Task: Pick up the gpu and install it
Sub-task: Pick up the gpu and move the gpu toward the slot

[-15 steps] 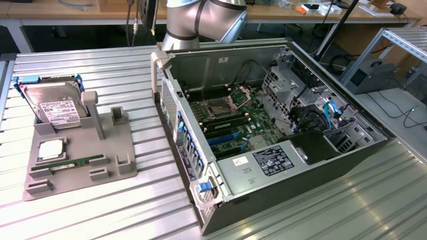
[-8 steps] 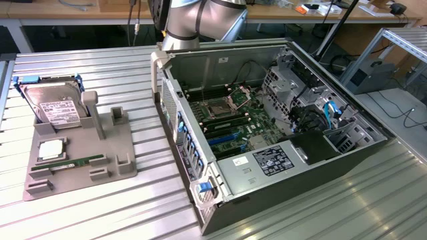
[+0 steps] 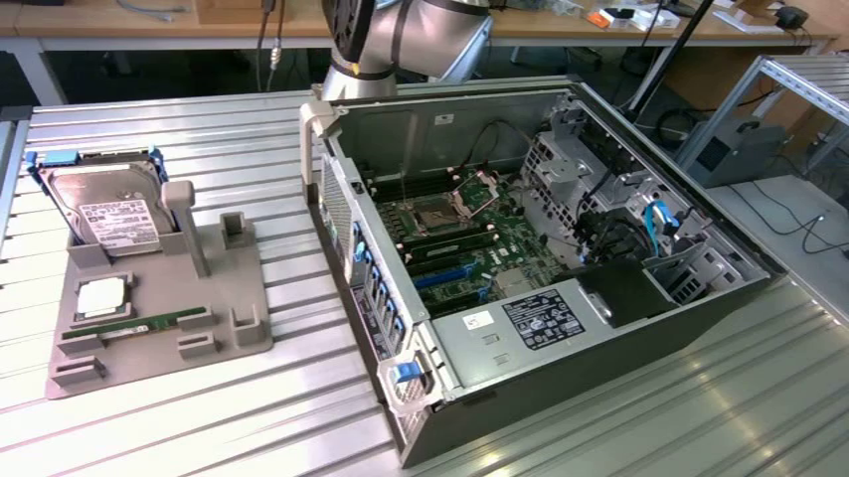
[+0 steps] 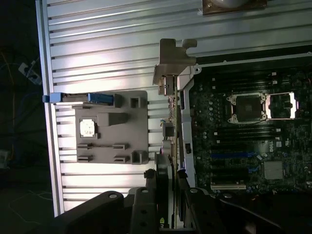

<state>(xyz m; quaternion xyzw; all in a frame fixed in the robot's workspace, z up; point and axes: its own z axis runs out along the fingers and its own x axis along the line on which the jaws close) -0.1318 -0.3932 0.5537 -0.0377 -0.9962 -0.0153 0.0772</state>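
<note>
My gripper is shut on the gpu, a thin dark card seen edge-on between the two dark fingers. Its silver bracket is at the end far from the fingers. The card hangs over the side wall of the open computer case, at the edge of the motherboard. In the exterior view a light foot of the case shows at the case's back corner, under the arm.
A grey parts holder on the ribbed metal table carries a hard drive, a processor and a green memory stick. The case holds an open processor socket, blue slots, cables and drive cages.
</note>
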